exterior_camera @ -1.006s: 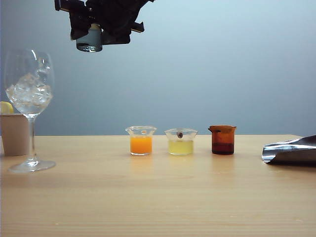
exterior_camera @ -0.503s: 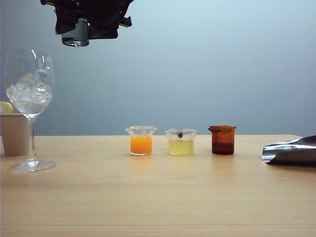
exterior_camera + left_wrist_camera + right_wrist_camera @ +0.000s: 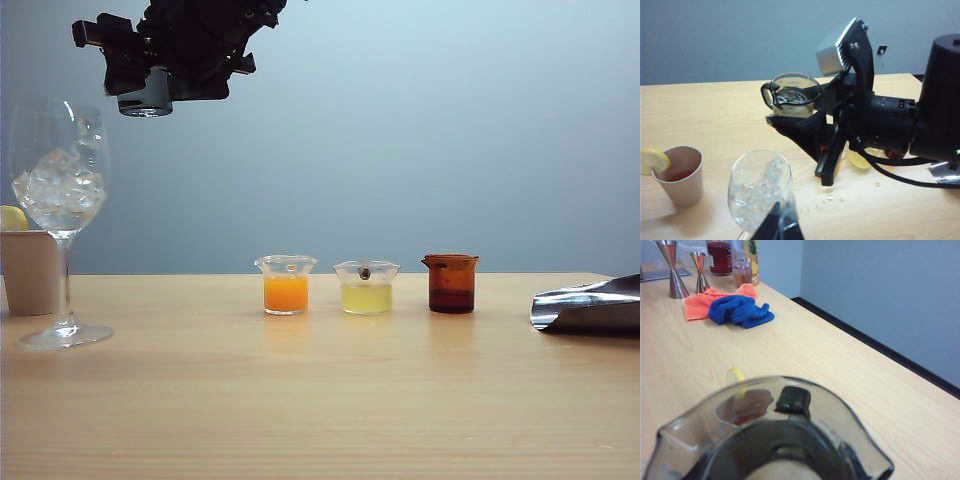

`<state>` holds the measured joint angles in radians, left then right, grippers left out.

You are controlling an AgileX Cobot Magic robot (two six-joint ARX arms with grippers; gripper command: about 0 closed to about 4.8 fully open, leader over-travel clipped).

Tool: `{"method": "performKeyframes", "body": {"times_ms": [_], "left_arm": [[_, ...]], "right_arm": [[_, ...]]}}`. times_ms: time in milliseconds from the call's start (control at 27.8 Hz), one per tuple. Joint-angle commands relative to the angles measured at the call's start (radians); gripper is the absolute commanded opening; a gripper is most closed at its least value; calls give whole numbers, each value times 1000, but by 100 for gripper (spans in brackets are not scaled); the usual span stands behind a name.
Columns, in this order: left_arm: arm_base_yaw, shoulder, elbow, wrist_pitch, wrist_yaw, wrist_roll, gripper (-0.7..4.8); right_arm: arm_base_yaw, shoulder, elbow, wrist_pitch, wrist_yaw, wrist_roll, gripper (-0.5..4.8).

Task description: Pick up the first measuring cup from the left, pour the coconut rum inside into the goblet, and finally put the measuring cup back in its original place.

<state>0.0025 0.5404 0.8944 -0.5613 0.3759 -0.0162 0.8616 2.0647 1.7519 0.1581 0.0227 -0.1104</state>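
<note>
the right gripper (image 3: 805,117) clamps the small smoky translucent measuring cup (image 3: 792,95) (light, slick, spillable; steady by its body) above the tall clear ice-filled goblet (image 3: 60,215); left gripper's jaws unreadable.

Seen from the exterior camera, the right gripper (image 3: 150,95) hides all but the base of the first measuring cup (image 3: 146,104), and the paper cup (image 3: 28,270) runs off the frame's edge. In the left wrist view, only a dark tip of the left gripper (image 3: 777,227) shows, its jaws unreadable.
</note>
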Motion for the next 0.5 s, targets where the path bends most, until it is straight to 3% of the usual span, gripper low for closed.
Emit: {"method": "performKeyframes", "body": {"times_ms": [36, 503], "left_arm": [[0, -5, 3, 8, 5, 1, -5], [0, -8, 3, 8, 5, 0, -5]], "right_arm": [[3, -3, 23, 34, -12, -37, 0], [19, -3, 23, 33, -26, -216, 0]]}}
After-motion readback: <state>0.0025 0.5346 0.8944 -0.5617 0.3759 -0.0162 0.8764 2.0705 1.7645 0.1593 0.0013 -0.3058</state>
